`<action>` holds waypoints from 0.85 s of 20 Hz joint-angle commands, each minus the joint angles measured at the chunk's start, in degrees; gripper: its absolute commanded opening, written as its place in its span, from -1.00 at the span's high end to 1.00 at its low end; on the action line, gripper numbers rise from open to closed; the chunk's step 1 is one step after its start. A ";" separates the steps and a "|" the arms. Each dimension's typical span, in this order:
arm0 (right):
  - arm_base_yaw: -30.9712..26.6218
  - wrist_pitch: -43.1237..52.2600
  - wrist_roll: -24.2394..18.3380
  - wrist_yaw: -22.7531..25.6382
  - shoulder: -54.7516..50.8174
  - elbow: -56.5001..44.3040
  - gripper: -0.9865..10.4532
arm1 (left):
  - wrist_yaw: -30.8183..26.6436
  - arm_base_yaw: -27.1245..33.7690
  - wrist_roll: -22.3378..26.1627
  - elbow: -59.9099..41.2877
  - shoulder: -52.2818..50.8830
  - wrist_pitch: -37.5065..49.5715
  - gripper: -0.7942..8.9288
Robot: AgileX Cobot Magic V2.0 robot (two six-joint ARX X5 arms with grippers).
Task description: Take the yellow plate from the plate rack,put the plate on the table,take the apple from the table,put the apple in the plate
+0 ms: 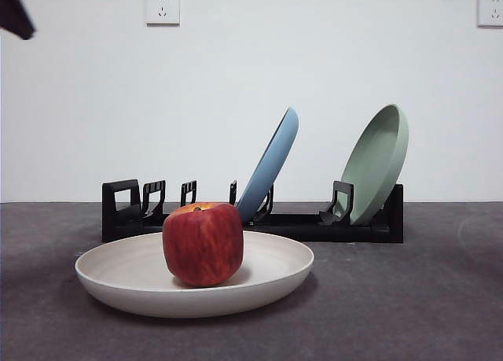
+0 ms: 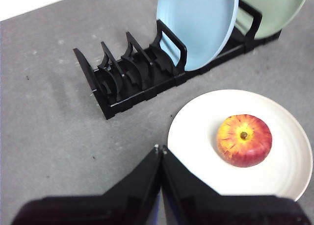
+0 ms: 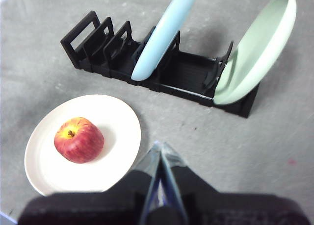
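Grey table (image 1: 409,314), streaked red apple (image 1: 203,244) on cream plate (image 1: 126,278)

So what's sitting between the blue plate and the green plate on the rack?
Nothing: between the blue plate and green plate, the plate rack is bare, seen best in the right wrist view.

No readable text, label, brand, number or sign appears in any of the three views. The two wall sockets (image 1: 162,7) in the front view show only their slot openings, with no legible marking. The yellow plate (image 1: 126,278), the apple (image 1: 203,244), the plate rack (image 1: 122,211), the blue plate (image 1: 271,168) and the green plate (image 1: 379,163) carry no print that can be made out, and the tabletop (image 1: 409,306) bears none either.
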 commanded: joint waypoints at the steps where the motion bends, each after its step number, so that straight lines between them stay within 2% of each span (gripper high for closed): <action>1: 0.11 5.20 3.87 0.26 -4.00 -7.98 0.85 | -0.04 0.15 -4.52 -5.57 -7.54 2.32 0.86; 4: 0.13 10.67 6.23 0.15 -8.85 -16.59 0.85 | -0.13 0.15 -6.51 -10.19 -14.97 2.34 0.86; 6: 0.13 11.82 6.34 0.13 -10.36 -19.58 0.85 | -0.46 0.15 -6.51 -11.98 -17.51 2.36 0.86; 11: 0.11 11.43 8.33 -0.11 -9.79 -19.91 0.85 | 0.09 0.04 -7.74 -12.13 -17.70 1.60 0.84; 17: 0.11 10.97 8.28 -0.04 -9.86 -19.91 0.83 | 0.02 0.04 -7.74 -12.13 -17.70 1.44 0.84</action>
